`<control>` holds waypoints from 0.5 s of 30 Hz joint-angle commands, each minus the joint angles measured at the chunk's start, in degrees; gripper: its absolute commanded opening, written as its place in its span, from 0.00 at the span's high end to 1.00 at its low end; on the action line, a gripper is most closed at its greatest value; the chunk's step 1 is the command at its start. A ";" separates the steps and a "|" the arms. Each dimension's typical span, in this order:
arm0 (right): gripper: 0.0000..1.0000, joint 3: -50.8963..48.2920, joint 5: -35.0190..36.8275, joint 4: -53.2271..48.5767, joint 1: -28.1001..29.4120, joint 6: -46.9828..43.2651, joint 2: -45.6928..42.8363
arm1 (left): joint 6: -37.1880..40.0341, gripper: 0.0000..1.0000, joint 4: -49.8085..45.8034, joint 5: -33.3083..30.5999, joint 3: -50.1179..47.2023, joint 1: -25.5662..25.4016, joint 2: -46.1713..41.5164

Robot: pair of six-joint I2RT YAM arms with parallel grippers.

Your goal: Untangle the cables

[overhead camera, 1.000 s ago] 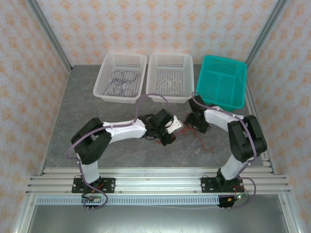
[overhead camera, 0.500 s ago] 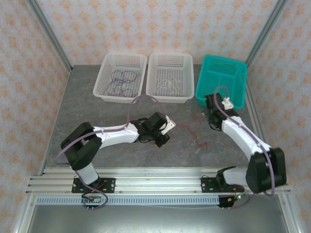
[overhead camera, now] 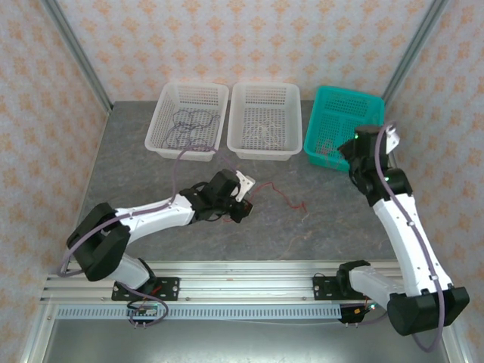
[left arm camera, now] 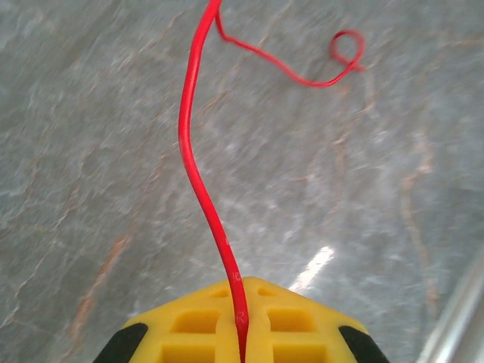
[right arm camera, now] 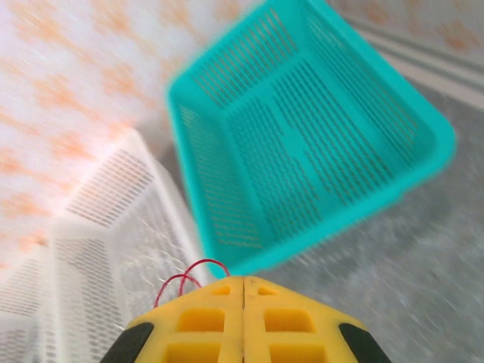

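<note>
The purple cables [overhead camera: 189, 119] lie in the left basket [overhead camera: 155, 128] and the white cables [overhead camera: 261, 132] in the middle basket [overhead camera: 261, 153]: judged sorted. A red cable [left arm camera: 183, 125] trails over the tabletop [overhead camera: 136, 178], pinched by the closed left fingers [left arm camera: 189, 333]. The right wrist view shows red loops [right arm camera: 200, 263] clamped in the closed right fingers [right arm camera: 197, 325] near the teal basket [right arm camera: 435, 144], illegible from above. Reds outstanding.

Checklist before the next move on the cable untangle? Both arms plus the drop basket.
1. Left end effector shut on trailing red cable: ok.
2. Trailing red cable free of other cables on the table: ok, it lies alone with a small curl at the far end.
3. Right end effector shut on red loops: ok.
4. Right end effector above teal basket: cannot tell; in the wrist view the basket lies ahead.
5. Teal basket floor free: cannot tell, blurred.
</note>
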 commanded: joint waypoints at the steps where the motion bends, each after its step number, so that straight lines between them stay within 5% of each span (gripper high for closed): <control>1: 1.00 6.94 5.33 0.23 -0.27 -4.60 4.82 | -3.42 1.00 2.80 3.11 3.42 -0.26 -4.35; 9: 1.00 16.05 11.02 6.95 -2.79 -7.67 23.75 | -4.75 1.00 -7.62 -4.37 14.80 -0.35 -7.65; 15: 1.00 17.72 8.96 7.49 -6.75 -4.63 33.68 | -5.97 1.00 -8.81 -6.38 22.44 -0.34 -6.94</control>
